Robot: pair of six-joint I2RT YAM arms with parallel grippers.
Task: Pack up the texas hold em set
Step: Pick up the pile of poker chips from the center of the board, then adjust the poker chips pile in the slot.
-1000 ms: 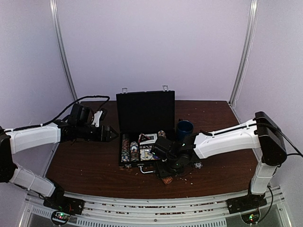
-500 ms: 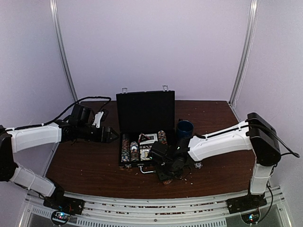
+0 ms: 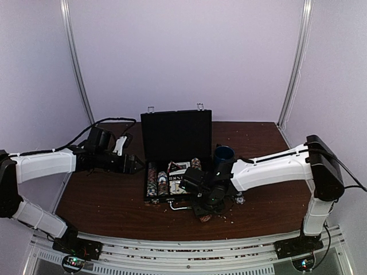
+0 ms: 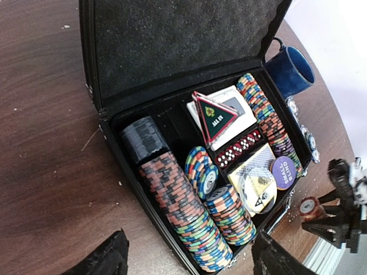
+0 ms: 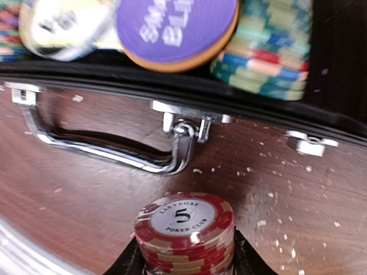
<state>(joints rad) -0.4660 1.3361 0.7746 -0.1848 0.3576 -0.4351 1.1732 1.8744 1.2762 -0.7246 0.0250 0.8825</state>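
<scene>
1. Red poker chips, a short stack, are clamped in the right claw, just in front of the handle of the briefcase.
2. Left claw hangs open beside the open briefcase.
3. Step: loading loose chips. Next: lift over the front wall into a free slot.

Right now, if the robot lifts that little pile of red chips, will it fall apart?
Possibly. The red chip stack is loose discs, so middle ones might slip out, though the right fingers squeeze it from both sides. The chips look thick and probably heavy for their size. Dropped on edge, one would likely roll across the table.
</scene>
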